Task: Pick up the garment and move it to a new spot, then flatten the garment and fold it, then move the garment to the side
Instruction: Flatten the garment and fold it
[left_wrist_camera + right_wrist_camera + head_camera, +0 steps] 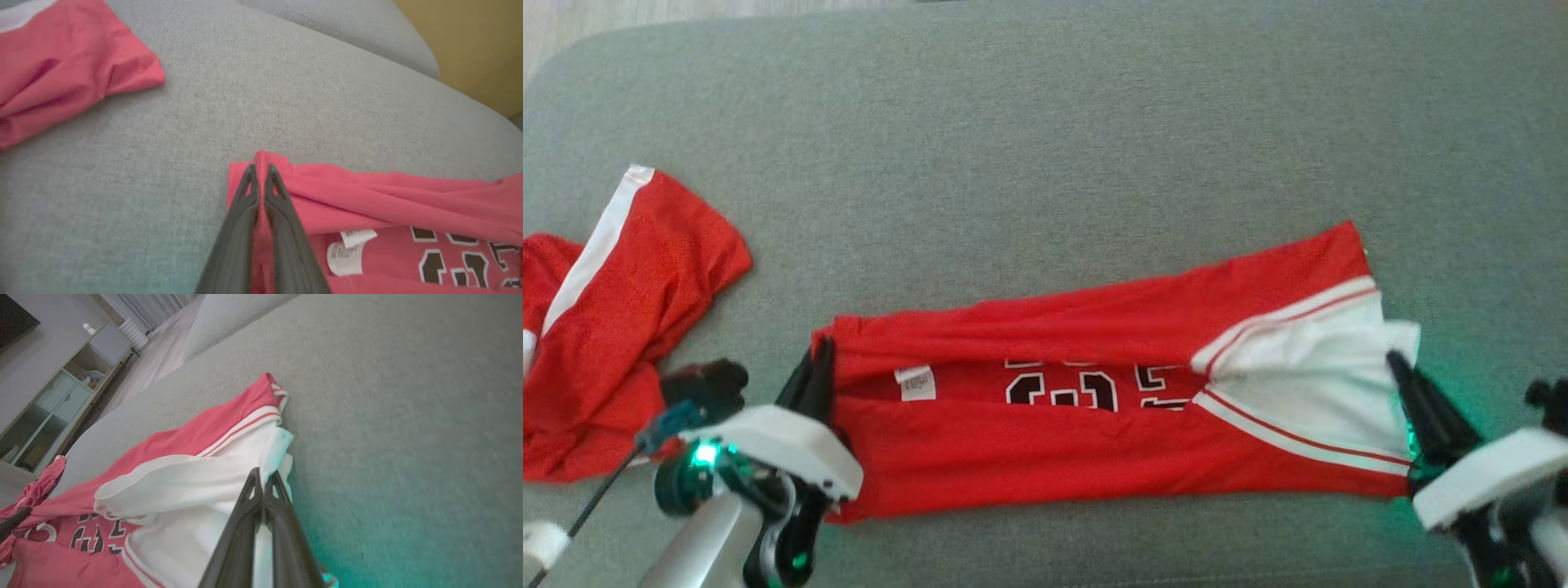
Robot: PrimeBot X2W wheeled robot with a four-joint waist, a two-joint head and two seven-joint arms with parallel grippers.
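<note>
The red hem end of the garment [1094, 441] is being pinched between the closed fingers of the left gripper [818, 363], and its white end is being clamped likewise by the right gripper [1401, 363]. The garment is lying stretched between them as a long band on the grey cushion [1045, 147], its edges folded in over the printed numbers. It is being judged light, thin, limp and probably slippery. A sagging middle is being expected on lifting, so the two ends, through every layer, are being favoured as holds. Further left, well apart, a second red garment [621, 310] is lying crumpled.
</note>
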